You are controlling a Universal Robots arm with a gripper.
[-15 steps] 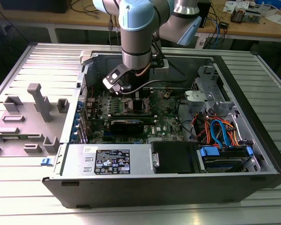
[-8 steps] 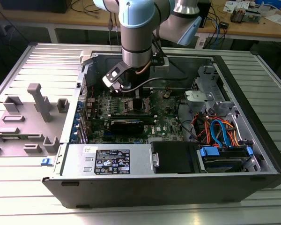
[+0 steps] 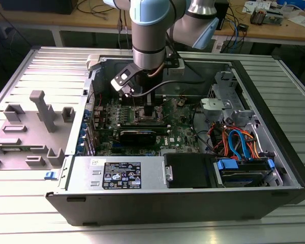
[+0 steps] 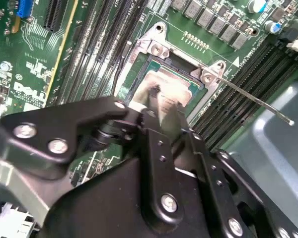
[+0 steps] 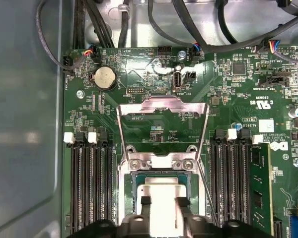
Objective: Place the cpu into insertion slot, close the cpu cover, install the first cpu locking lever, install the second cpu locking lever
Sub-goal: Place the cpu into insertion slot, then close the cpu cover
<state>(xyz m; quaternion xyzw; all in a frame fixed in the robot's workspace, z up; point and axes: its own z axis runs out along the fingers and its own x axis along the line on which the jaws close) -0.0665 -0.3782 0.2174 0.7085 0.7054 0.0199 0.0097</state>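
Gripper [image 5: 163, 202]: fingers partly open just above the cpu [image 5: 162, 192].
Cpu: over the insertion slot [image 5: 160, 173]; seated or not, cannot tell.
Cpu cover [image 5: 161, 104]: swung open, tilted back over the motherboard [image 5: 228, 99].

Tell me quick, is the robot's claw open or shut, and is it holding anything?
The gripper: partly open just above the cpu at the insertion slot, holding nothing, with the cpu cover flipped open.
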